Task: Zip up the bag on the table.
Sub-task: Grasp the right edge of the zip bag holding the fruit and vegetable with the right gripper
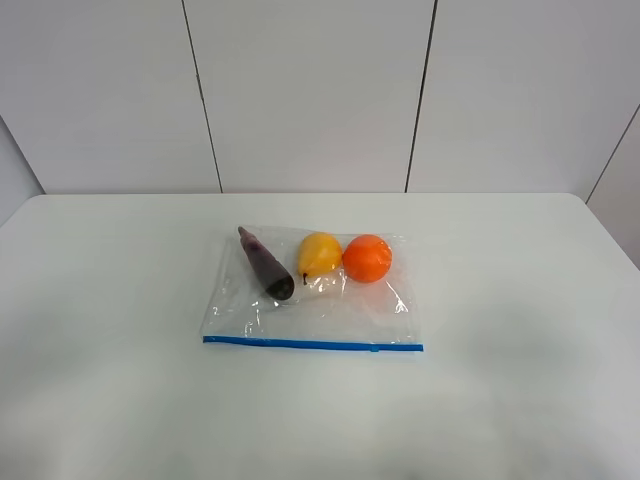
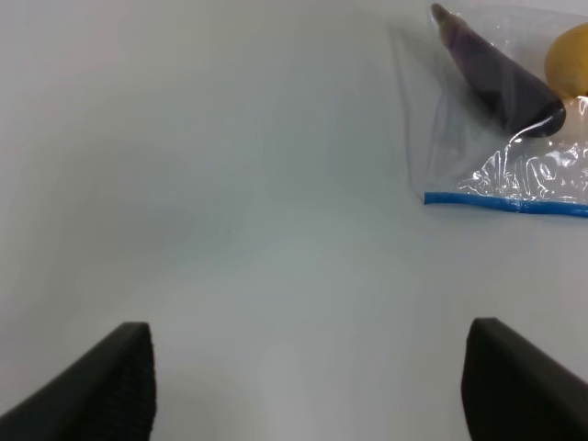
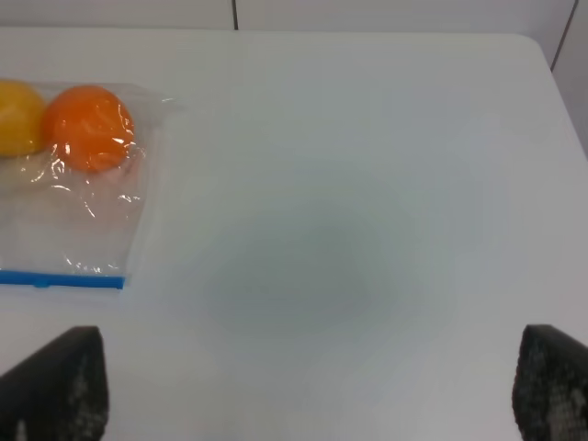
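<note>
The clear plastic bag (image 1: 310, 300) lies flat near the middle of the white table (image 1: 520, 300). Its blue zipper strip (image 1: 312, 344) runs along the near edge. An orange (image 1: 367, 258), a yellow pear (image 1: 319, 254) and a dark purple vegetable (image 1: 266, 264) show through it. Neither gripper shows in the high view. In the left wrist view my left gripper (image 2: 308, 326) is open and empty, well apart from the bag's left corner (image 2: 496, 156). In the right wrist view my right gripper (image 3: 312, 331) is open and empty, apart from the bag's right end (image 3: 73, 220).
A pale panelled wall (image 1: 310, 90) stands behind the table's far edge. The table's right corner (image 3: 537, 46) shows in the right wrist view. Bare white tabletop lies on both sides of the bag and in front of it.
</note>
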Controlling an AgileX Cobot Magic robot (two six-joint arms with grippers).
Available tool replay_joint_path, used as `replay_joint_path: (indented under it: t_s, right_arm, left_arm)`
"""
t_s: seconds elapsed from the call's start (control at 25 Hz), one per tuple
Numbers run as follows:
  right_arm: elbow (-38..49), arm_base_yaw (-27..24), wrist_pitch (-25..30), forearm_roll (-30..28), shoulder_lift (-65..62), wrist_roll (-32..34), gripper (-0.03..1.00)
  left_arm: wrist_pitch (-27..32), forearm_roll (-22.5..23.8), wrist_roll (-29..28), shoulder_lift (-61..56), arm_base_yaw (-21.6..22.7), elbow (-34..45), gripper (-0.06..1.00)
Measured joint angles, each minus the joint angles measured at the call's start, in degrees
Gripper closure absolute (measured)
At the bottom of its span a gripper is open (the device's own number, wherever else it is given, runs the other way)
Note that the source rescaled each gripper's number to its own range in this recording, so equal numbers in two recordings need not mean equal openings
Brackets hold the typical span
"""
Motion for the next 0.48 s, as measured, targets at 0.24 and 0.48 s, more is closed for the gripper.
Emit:
replay_joint_path:
  t_s: [0.24,0.48]
  right_arm:
    - [0.0,0.0,0.0,0.0,0.0,0.0,-0.03]
    - [0.0,0.0,0.0,-0.1,0.0,0.0,-0.03]
  left_arm:
    - [0.0,0.0,0.0,0.0,0.0,0.0,-0.05]
    - [0.0,0.0,0.0,0.0,0.0,0.0,-0.05]
